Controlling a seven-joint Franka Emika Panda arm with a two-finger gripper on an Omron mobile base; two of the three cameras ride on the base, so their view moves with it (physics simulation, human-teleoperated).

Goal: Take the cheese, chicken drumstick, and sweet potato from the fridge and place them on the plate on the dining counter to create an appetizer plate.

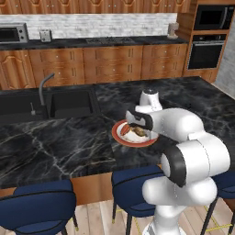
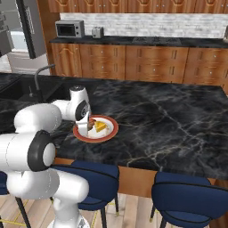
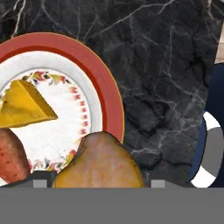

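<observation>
Fingers (image 3: 97, 186) look spread around the chicken drumstick (image 3: 100, 164), hovering over the red rim of the plate (image 3: 111, 96) on the tabletop (image 3: 166, 65), probably lining up beside the cheese (image 3: 24, 105) and sweet potato (image 3: 13, 157)

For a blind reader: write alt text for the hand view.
A red-rimmed plate on a black marble counter holds a yellow cheese wedge and a reddish sweet potato. A golden-brown chicken drumstick is held in the gripper above the plate's near edge, overlapping the rim.
</observation>
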